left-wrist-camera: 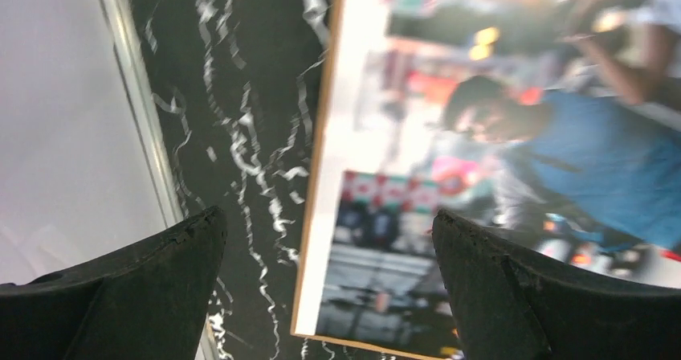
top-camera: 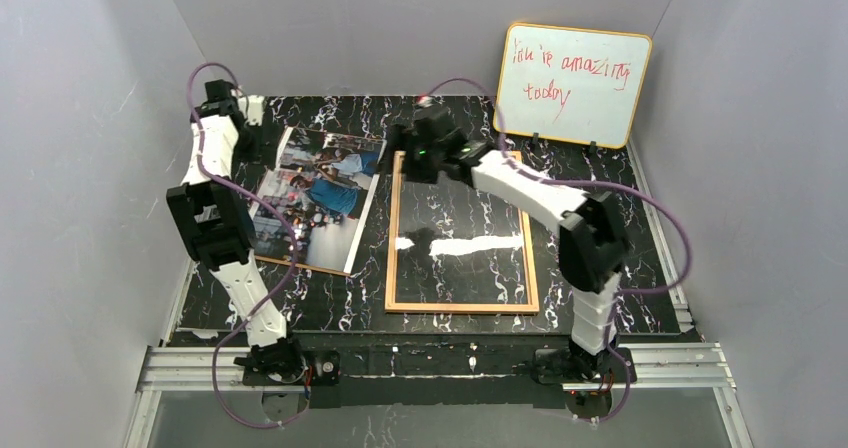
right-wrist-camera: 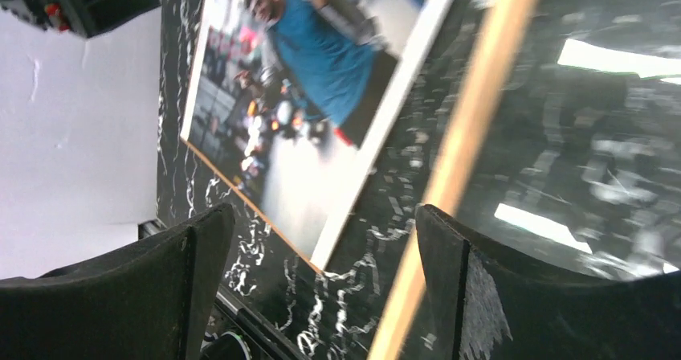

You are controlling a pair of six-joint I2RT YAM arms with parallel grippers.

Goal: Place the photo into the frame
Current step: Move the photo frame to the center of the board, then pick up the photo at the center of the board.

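The photo [top-camera: 318, 196], a glossy print of people in blue and white, lies face up left of centre on the brown back panel, whose thin edge [top-camera: 298, 265] shows along its near side. The light-orange frame [top-camera: 460, 308] with its clear pane lies flat beside it on the right. My left gripper [top-camera: 243, 138] is open and empty over the photo's far left edge [left-wrist-camera: 345, 175]. My right gripper [top-camera: 420, 146] is open and empty above the frame's far left corner, with the frame's wooden edge [right-wrist-camera: 474, 127] and the photo [right-wrist-camera: 321, 63] below it.
The black marbled table [top-camera: 360, 298] is walled in by grey panels on the left, back and right. A whiteboard [top-camera: 572, 83] with red writing leans at the back right. An aluminium rail [top-camera: 430, 363] runs along the near edge by the arm bases.
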